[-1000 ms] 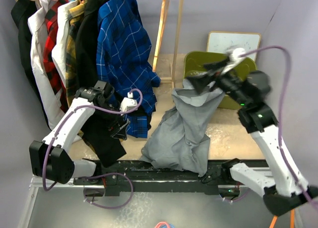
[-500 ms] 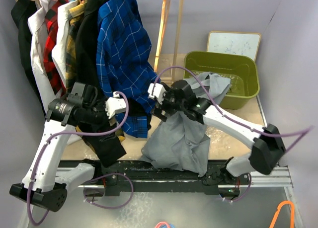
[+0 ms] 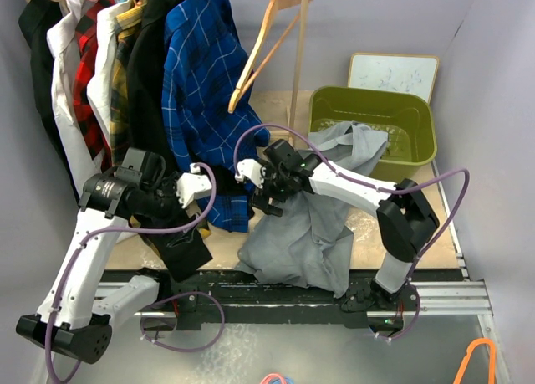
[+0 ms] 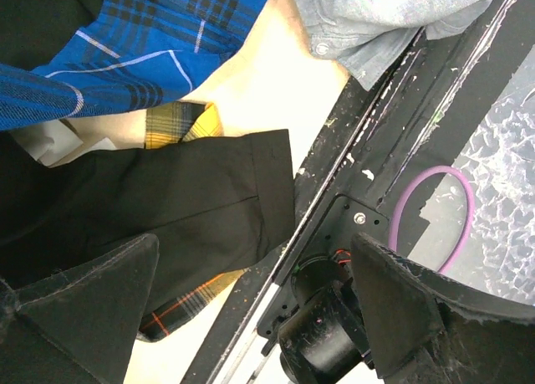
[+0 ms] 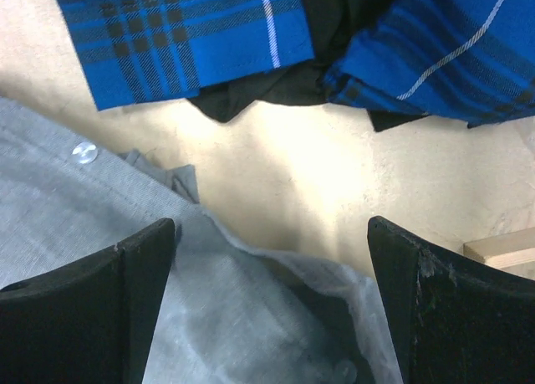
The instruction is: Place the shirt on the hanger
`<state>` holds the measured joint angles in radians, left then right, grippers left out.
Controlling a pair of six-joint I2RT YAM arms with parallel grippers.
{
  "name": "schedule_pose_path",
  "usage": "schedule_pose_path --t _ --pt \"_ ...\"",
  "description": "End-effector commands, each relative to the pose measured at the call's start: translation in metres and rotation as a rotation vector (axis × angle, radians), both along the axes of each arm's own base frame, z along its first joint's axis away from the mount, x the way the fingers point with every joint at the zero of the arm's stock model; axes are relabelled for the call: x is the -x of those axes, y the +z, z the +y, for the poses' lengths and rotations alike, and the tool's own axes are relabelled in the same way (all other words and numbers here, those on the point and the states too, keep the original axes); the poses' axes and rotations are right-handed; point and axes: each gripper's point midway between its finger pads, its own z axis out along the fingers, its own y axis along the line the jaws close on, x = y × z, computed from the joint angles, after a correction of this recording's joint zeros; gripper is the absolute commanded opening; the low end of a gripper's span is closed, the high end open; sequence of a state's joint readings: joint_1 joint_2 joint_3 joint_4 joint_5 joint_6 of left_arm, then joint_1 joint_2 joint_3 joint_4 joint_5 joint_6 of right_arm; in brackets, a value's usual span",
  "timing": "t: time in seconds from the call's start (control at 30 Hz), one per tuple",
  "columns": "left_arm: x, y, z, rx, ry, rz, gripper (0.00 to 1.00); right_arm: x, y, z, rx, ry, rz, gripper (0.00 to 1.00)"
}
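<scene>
I judge this to be the pick-up step. The shirt (image 3: 309,225) is not on anything yet. It lies in a crumpled drape, its upper part slung over the rim of the green bin (image 3: 374,92) and the rest heaped on the desk (image 3: 347,225) down to the front rail. The hanger (image 3: 254,53) hangs tilted near the top of the overhead view, bare and well apart from both arms. My right pincer (image 5: 272,267) is released with its jaws spread wide. It hovers over the shirt's left edge, where a small button (image 5: 84,152) shows just beside a strip of bare desk. My left pincer (image 4: 255,246) is also released and grasps nothing. It is parked over a black garment (image 4: 167,200) below the hem of the blue check shirt (image 3: 205,91). Next I think the right arm should descend and clench on one layer of grey fabric, ideally at the collar or a shoulder, while the left goes for the hanger. I can't find the collar in these folds, and I can't tell how many layers lie under the jaws. The hanger's hook is cut off at the upper edge, and the dark left fingertips are hard to make out against the black garment from above.
</scene>
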<state>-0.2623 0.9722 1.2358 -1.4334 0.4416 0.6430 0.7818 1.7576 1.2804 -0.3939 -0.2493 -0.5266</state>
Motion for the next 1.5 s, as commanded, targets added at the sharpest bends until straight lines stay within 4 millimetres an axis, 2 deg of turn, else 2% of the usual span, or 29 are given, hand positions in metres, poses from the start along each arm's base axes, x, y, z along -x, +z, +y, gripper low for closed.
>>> schedule_pose_path --t 0.0,0.1,0.2,0.33,0.4,0.57,0.6,0.67,0.7,0.77,0.83,0.87,0.97,1.03,1.07,1.13,1.2,1.23,1.33,1.47 --pt "-0.004 0.0 -0.007 0.039 -0.006 0.004 0.99 0.02 0.002 -0.013 0.018 0.011 0.08 0.98" --pt "-0.006 -0.001 -0.01 0.051 -0.01 0.013 0.99 0.026 -0.015 -0.017 0.048 0.005 0.126 0.95" --pt "-0.006 -0.003 -0.012 0.056 -0.013 0.024 0.99 0.031 -0.029 -0.019 0.074 0.001 0.176 0.89" --pt "-0.008 -0.006 -0.01 0.042 -0.007 0.028 0.99 0.034 -0.041 -0.019 0.085 0.005 0.202 0.88" --pt "-0.01 -0.006 -0.01 0.035 -0.003 0.029 0.99 0.035 -0.049 -0.021 0.106 0.001 0.222 0.82" --pt "-0.015 -0.005 -0.011 0.038 0.001 0.026 0.99 0.042 -0.053 -0.022 0.099 0.01 0.251 0.44" --pt "-0.016 -0.006 -0.011 0.038 0.001 0.027 0.99 0.044 -0.05 -0.021 0.087 0.016 0.256 0.33" --pt "-0.018 -0.006 -0.012 0.04 0.002 0.033 0.99 0.043 -0.04 -0.018 0.05 0.024 0.245 0.0" --pt "-0.018 -0.006 -0.013 0.04 0.001 0.037 0.99 0.039 -0.033 -0.016 0.026 0.017 0.222 0.0" --pt "-0.018 -0.004 -0.014 0.047 -0.002 0.039 0.99 0.027 -0.008 -0.007 -0.042 0.013 0.14 0.0" --pt "-0.018 0.001 -0.018 0.067 -0.014 0.041 0.99 0.007 0.045 0.009 -0.188 -0.007 -0.017 0.0" --pt "-0.017 0.005 -0.021 0.083 -0.022 0.038 0.99 -0.005 0.075 0.017 -0.277 -0.025 -0.111 0.0" --pt "-0.021 0.019 -0.028 0.123 -0.035 0.024 0.99 -0.029 0.186 0.026 -0.627 -0.147 -0.381 0.0" --pt "-0.03 0.024 -0.031 0.132 -0.022 0.026 0.99 -0.037 0.256 0.009 -0.874 -0.281 -0.552 0.0" --pt "-0.036 0.028 -0.034 0.14 -0.012 0.025 0.99 -0.038 0.275 -0.007 -0.971 -0.363 -0.619 0.0" --pt "-0.044 0.032 -0.041 0.164 -0.018 0.04 0.99 -0.03 0.3 -0.032 -1.124 -0.455 -0.674 0.0" --pt "-0.051 0.033 -0.048 0.189 -0.026 0.063 0.99 -0.025 0.308 -0.062 -1.203 -0.559 -0.737 0.0" --pt "-0.056 0.033 -0.05 0.193 -0.024 0.071 0.99 -0.021 0.302 -0.073 -1.211 -0.596 -0.736 0.0" --pt "-0.074 0.026 -0.052 0.177 0.004 0.076 0.99 -0.005 0.256 -0.093 -1.182 -0.706 -0.596 0.0" --pt "-0.091 0.019 -0.056 0.184 0.03 0.064 0.99 0.035 0.178 -0.087 -1.112 -0.771 -0.228 0.0"
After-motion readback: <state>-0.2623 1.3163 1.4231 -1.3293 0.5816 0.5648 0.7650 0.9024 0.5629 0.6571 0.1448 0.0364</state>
